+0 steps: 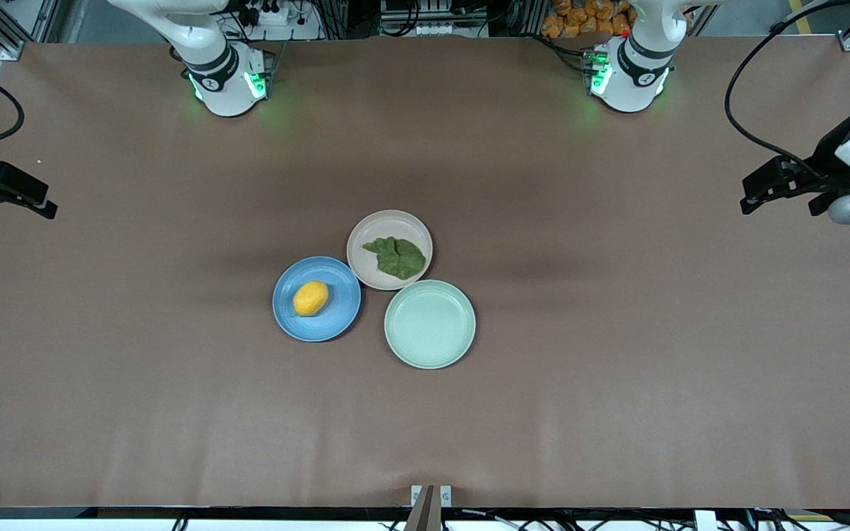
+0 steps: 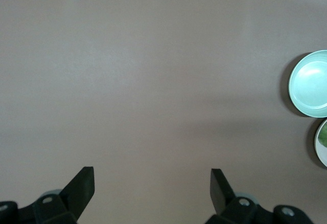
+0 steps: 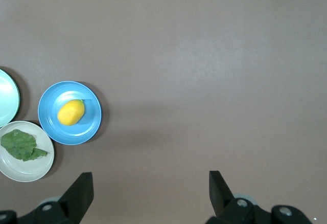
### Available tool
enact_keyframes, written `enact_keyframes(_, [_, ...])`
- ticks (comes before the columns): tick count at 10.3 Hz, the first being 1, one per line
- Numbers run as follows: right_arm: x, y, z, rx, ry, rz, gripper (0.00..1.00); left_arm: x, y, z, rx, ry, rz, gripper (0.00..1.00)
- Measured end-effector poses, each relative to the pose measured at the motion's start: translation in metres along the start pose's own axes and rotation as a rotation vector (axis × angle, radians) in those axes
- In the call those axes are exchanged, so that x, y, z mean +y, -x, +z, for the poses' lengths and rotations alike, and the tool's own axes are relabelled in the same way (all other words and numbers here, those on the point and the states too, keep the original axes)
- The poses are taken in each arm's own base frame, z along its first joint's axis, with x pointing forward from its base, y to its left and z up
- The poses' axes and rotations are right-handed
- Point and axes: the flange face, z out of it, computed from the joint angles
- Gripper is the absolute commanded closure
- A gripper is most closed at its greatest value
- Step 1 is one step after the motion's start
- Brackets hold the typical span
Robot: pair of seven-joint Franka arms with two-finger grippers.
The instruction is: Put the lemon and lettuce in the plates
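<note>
The lemon (image 1: 311, 298) lies in the blue plate (image 1: 294, 323) at the table's middle; it also shows in the right wrist view (image 3: 71, 112) in that plate (image 3: 84, 130). The lettuce (image 1: 396, 257) lies flat in the beige-pink plate (image 1: 366, 271), also seen in the right wrist view (image 3: 20, 145) on its plate (image 3: 36, 168). My left gripper (image 1: 753, 198) is open and empty, up over the bare table at the left arm's end (image 2: 152, 179). My right gripper (image 1: 41, 209) is open and empty over the right arm's end (image 3: 151, 182).
A pale mint-green plate (image 1: 429, 324) stands empty beside the two others, nearer the front camera; it shows in the left wrist view (image 2: 310, 83). The three plates touch or nearly touch. The brown table (image 1: 617, 369) lies bare around them.
</note>
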Motion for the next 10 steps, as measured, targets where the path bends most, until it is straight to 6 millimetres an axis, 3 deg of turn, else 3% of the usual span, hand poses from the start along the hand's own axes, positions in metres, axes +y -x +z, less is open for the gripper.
enact_keyframes(3, [-0.0038, -0.0002, 0.0005, -0.001, 0.012, -0.009, 0.0, -0.0008, 0.008, -0.0123, 0.006, -0.003, -0.009, 0.0])
enact_keyframes(10, [-0.0028, -0.0001, 0.0007, -0.002, 0.013, -0.007, 0.0, 0.0037, 0.0111, -0.0142, 0.0, -0.004, -0.005, 0.0])
